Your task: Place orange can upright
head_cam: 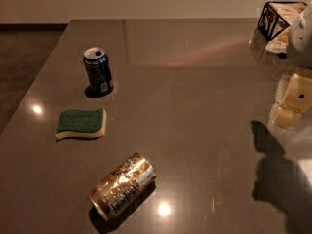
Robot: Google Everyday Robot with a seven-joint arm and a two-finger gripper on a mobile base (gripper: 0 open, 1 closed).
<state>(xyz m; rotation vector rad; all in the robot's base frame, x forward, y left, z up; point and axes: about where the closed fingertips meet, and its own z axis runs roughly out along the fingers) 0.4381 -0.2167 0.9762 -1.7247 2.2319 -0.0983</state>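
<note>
The orange can lies on its side on the brown table, near the front edge and left of centre. It is shiny orange-gold with mottled silver-white print, and one end faces the front left. My gripper hangs at the right edge of the view, above the table's right side. It is far to the right of the can and holds nothing that I can see. Its shadow falls on the table below it.
A dark blue can stands upright at the back left, with its top opened. A green and yellow sponge lies flat between the two cans. A black wire holder stands at the back right corner. The table's left edge runs diagonally.
</note>
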